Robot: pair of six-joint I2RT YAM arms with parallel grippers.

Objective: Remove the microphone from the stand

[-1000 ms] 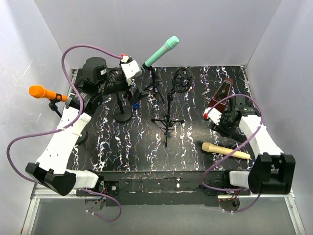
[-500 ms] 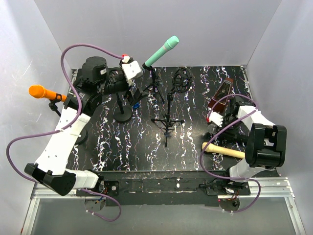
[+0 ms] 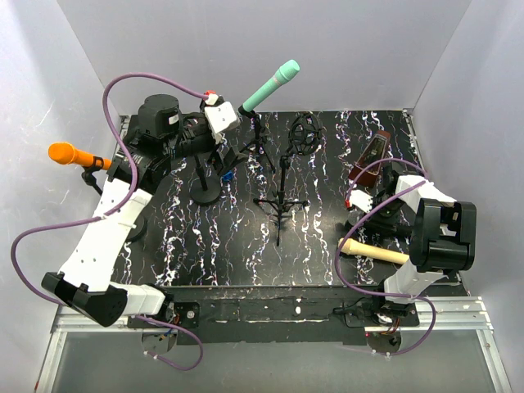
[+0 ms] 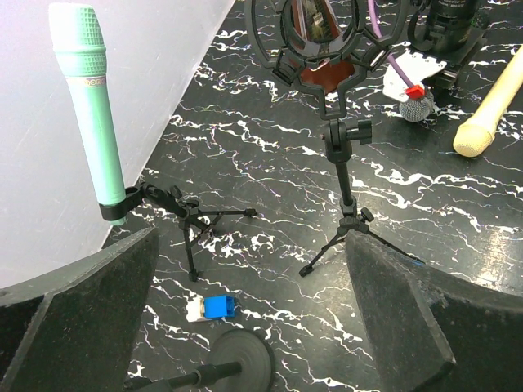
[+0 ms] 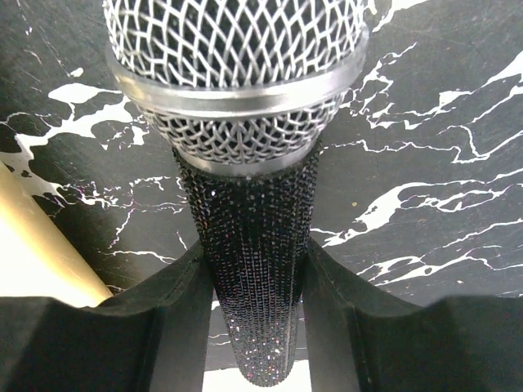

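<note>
Tripod stand point(image 4: 347, 188) rises between left end effector point(image 4: 252, 245) and beige microphone point(image 4: 494, 102).

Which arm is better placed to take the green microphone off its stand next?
Left. The left end effector is open, facing the green microphone clipped in its stand at the back. The right end effector is shut on a black microphone, far from it.

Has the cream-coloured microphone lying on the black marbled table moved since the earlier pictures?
No. The cream microphone lies where it did, judged against the feet of the black tripod stand.
</note>
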